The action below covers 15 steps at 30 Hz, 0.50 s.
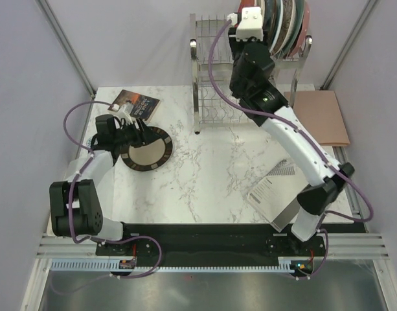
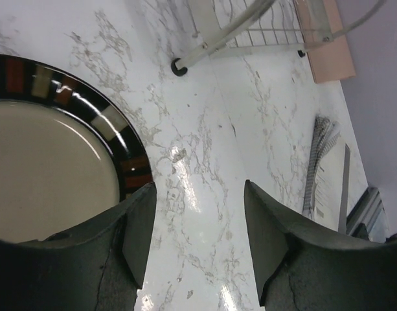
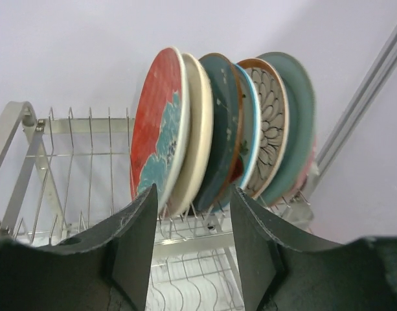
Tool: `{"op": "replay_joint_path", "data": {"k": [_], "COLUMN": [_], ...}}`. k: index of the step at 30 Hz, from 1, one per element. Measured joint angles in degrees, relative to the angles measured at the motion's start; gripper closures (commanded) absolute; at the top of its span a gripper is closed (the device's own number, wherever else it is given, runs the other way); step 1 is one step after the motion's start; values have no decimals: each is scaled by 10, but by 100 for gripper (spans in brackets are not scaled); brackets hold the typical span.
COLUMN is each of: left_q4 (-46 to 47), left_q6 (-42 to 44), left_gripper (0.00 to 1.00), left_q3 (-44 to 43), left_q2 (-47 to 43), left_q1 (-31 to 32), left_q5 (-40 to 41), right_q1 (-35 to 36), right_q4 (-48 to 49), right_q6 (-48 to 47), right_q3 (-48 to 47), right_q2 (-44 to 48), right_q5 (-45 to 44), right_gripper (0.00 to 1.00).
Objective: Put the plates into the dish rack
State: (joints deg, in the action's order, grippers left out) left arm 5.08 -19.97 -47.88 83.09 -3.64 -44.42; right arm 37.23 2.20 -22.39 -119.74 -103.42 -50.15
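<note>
The dark brown plate [image 1: 146,151] with a patterned rim and cream centre lies flat on the table at the left; it also shows in the left wrist view [image 2: 49,168]. My left gripper [image 2: 198,240] is open and empty, well above the table. It appears over the plate's far edge in the top view [image 1: 140,133]. My right gripper [image 3: 193,249] is open and empty, just in front of the dish rack [image 3: 75,155]. Several plates stand in its upper tier, among them the red plate [image 3: 156,129], a cream plate [image 3: 197,136] and a dark teal plate [image 3: 221,123].
The rack [image 1: 208,78] stands at the table's far edge, its foot [image 2: 179,67] near my left gripper's view. A dark book [image 1: 135,103] lies behind the brown plate. A grey booklet [image 1: 272,188] lies at the right, and a tan folder [image 1: 321,116] lies beside the rack.
</note>
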Motion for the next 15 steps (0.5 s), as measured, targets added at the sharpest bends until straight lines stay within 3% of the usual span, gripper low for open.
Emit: {"op": "replay_joint_path", "data": {"k": [5, 10, 15], "left_q4": [-52, -101, -141], "left_q6": [1, -1, -2], "left_gripper": [35, 34, 38], "left_q3": [-5, 11, 21], "left_q2": [-40, -73, -67], "left_q1": [-31, -76, -128], "left_q5": [48, 107, 148], "right_q1": [4, -4, 0], "right_q4": [-114, -270, -330], "right_q6": [61, 117, 156], "right_q3": [106, 225, 268], "right_q2": [127, 211, 169], "right_q5": [19, 256, 464], "right_gripper": [31, 26, 28]}}
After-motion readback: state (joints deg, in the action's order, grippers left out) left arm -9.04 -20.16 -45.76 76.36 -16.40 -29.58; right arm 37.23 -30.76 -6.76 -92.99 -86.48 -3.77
